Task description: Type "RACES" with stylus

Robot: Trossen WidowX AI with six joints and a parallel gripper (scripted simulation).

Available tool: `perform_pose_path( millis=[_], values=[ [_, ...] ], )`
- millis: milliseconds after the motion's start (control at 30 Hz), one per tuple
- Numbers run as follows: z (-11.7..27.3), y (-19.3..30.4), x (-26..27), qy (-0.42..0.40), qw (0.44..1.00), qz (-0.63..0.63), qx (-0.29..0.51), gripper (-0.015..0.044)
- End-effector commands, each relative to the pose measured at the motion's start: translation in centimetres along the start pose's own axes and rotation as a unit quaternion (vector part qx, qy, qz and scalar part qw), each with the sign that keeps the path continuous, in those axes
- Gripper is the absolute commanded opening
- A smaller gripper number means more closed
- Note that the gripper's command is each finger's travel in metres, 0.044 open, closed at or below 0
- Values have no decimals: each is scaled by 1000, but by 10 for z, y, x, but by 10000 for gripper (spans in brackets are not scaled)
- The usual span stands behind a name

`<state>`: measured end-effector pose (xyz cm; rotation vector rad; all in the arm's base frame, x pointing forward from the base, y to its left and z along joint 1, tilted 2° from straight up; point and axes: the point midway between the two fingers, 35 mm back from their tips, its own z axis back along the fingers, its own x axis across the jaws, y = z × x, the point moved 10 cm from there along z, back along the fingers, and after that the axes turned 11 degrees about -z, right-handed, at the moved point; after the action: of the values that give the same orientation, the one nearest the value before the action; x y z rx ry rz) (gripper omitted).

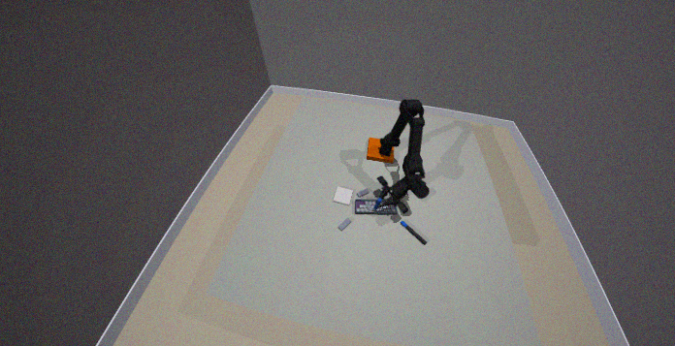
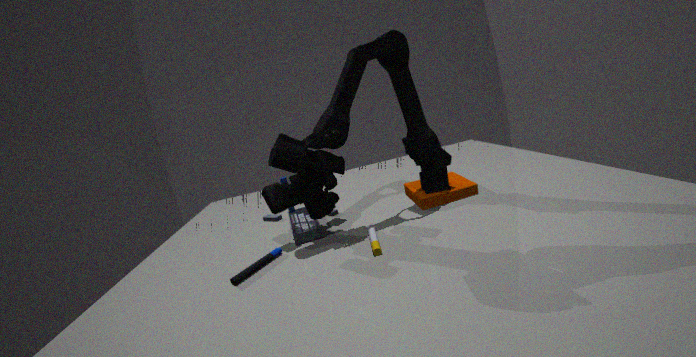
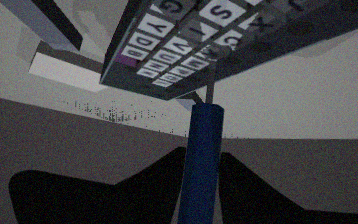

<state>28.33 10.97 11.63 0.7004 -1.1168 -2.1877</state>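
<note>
My gripper (image 3: pixel 202 157) is shut on the blue stylus (image 3: pixel 203 175) (image 1: pixel 377 204). In the wrist view the stylus stands between the two black fingers, its thin grey tip pointing at the keyboard (image 3: pixel 140 86) (image 1: pixel 359 212) (image 2: pixel 305 226). The tip ends over or on the keys beyond the M key, near a C key; shadow there hides which key it meets and whether that key is down. Letters such as S, X, Y, D and B show. In the exterior view the arm hides the fingertips and part of the keyboard.
A black pen with a blue end (image 1: pixel 415 234) (image 2: pixel 255 267) lies near the keyboard. A white and yellow stick (image 2: pixel 375 242) lies nearer the exterior camera. A white square (image 1: pixel 343 196) (image 3: pixel 65 72) and two grey blocks, one in front (image 1: pixel 344 224) and one behind (image 1: pixel 363 192), lie beside the keyboard.
</note>
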Motion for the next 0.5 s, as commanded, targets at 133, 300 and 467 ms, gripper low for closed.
perform_pose_path(
  millis=[133,300,467],
  values=[
    [-2,-4,1,-1,1000,1,0,81],
    [-3,-5,1,-1,1000,1,0,81],
    [-4,-7,1,-1,1000,1,0,81]
  ],
)
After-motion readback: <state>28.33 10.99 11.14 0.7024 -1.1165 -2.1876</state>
